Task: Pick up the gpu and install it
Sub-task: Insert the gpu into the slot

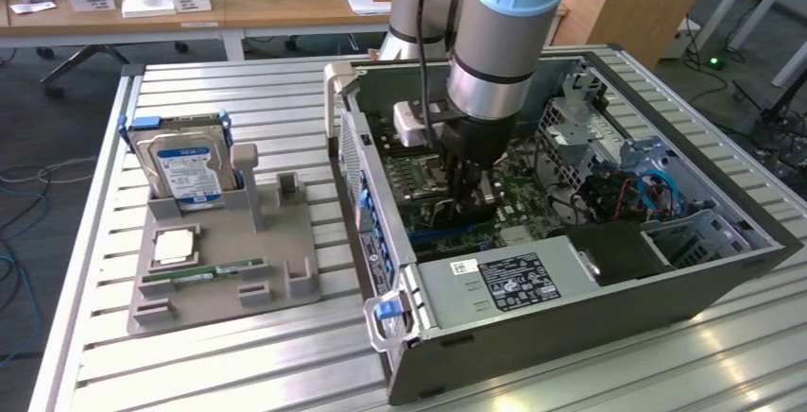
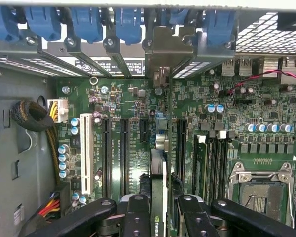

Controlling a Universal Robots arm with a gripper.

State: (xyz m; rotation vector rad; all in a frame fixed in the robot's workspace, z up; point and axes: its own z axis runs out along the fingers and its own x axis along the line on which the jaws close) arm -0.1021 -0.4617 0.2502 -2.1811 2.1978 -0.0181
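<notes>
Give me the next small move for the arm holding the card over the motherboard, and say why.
Probably a short, straight push down toward the motherboard. The gripper is clamped on the gpu, which stands edge-on among the long black slots, its metal bracket at the rear of the case. Whether its edge is in a slot is hidden.

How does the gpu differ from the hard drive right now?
The gpu is inside the computer case, gripped by the hand over the motherboard; the hard drive sits free in the grey stand outside the case. The gpu is seen thin, edge-on; the hard drive shows a broad silver face with a blue-white label. Both stand on edge.
</notes>
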